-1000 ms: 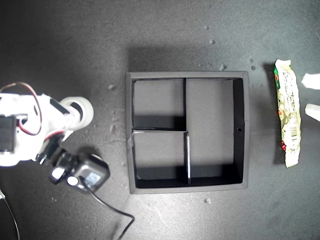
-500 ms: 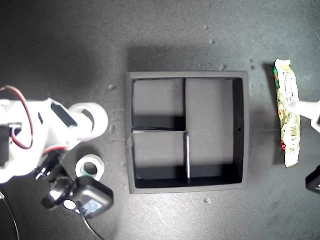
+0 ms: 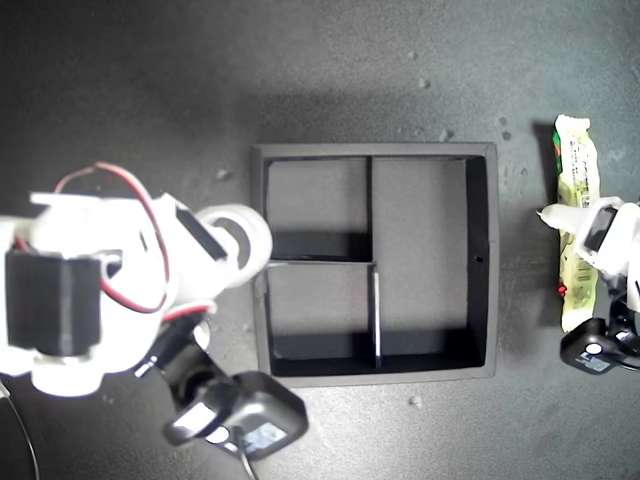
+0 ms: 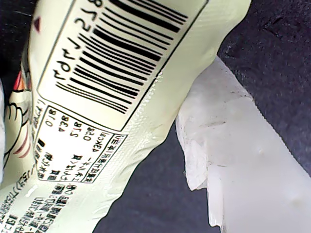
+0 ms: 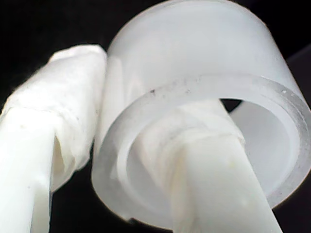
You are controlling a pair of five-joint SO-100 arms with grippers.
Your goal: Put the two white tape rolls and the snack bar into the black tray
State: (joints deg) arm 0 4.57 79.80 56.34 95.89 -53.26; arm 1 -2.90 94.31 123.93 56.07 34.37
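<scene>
at tray's edge now, second claw (image 3: 232,243) clamped on wide tape roll (image 3: 243,232) (lifted), first claw (image 3: 572,225) astride snack bar (image 3: 574,160), grip unclear

Exterior view: straight down from overhead, far enough back to take in the whole black tray (image 3: 375,262).
First wrist view: jammed right up against the snack bar (image 4: 112,102).
Second wrist view: super close on a white tape roll (image 5: 204,111).
Shared: bar and roll also visible from overhead.
</scene>
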